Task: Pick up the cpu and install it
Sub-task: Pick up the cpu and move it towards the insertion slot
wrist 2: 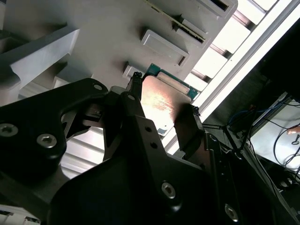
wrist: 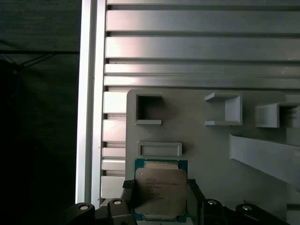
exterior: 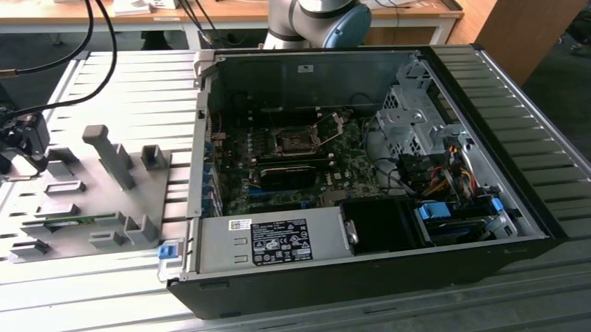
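The cpu (wrist: 158, 185), a small square chip with a silvery metal top on a green board, is held in my gripper, up off the grey tray (wrist: 201, 140). It appears in both wrist views, and in the second wrist view the cpu (wrist 2: 161, 101) sits between the two black fingers. My gripper (wrist: 161, 194) is over it, one finger against each of two opposite edges, shut on the chip. In the exterior view my gripper (exterior: 23, 162) is at the far left, over the tray (exterior: 97, 204). The motherboard's socket (exterior: 295, 142) stands open inside the computer case (exterior: 369, 76).
Upright grey holders (exterior: 111, 155) rise from the tray close to the gripper. A thin green memory stick (exterior: 69, 221) rests in a tray slot. Black cables (exterior: 65, 55) hang above the gripper. The case wall (exterior: 198, 138) stands between tray and motherboard. Ribbed metal tabletop (exterior: 544, 166) surrounds everything.
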Action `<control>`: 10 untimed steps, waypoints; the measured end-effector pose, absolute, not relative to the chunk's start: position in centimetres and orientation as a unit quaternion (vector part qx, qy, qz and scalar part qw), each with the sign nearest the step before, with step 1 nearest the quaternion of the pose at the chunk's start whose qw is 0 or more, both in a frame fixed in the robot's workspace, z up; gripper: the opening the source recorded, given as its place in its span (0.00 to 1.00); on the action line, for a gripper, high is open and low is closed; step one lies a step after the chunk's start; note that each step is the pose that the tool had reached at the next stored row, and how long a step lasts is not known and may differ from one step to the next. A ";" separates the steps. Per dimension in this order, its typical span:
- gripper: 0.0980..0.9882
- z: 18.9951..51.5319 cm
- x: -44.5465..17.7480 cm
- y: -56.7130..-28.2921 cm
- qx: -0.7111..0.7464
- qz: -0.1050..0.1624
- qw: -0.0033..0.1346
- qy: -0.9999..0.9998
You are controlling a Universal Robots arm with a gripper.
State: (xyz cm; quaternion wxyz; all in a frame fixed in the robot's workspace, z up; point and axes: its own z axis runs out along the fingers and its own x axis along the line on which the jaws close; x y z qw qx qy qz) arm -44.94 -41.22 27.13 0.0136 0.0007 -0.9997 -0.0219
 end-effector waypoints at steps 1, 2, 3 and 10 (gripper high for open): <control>0.48 27.2 -44.9 -41.2 0.001 -0.022 0.014 -1.000; 0.48 27.2 -44.9 -41.2 0.001 -0.022 0.014 -1.000; 0.48 27.2 -44.9 -41.2 0.001 -0.022 0.014 -1.000; 0.48 27.5 -44.9 -41.1 0.001 -0.022 0.014 -1.000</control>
